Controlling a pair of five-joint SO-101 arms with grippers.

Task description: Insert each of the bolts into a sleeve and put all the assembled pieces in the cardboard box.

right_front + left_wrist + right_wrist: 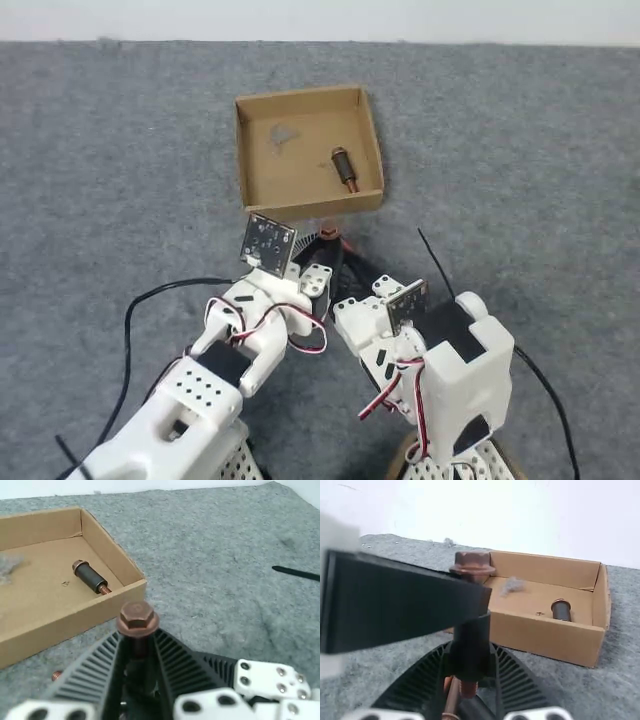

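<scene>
A copper hex-head bolt stands upright between the ribbed black fingers of my left gripper, which is shut on it. In the right wrist view the same bolt head tops a black sleeve that my right gripper is shut on, and copper thread pokes out beneath the sleeve. Both grippers meet just in front of the cardboard box. One assembled bolt and sleeve lies inside the box, near its right wall. A finger of the left gripper crosses the right wrist view.
Grey carpet covers the table all round. A thin black strip lies to the right of the grippers. A small copper piece rests on the carpet beside the box's front wall. Black cables trail from both arms.
</scene>
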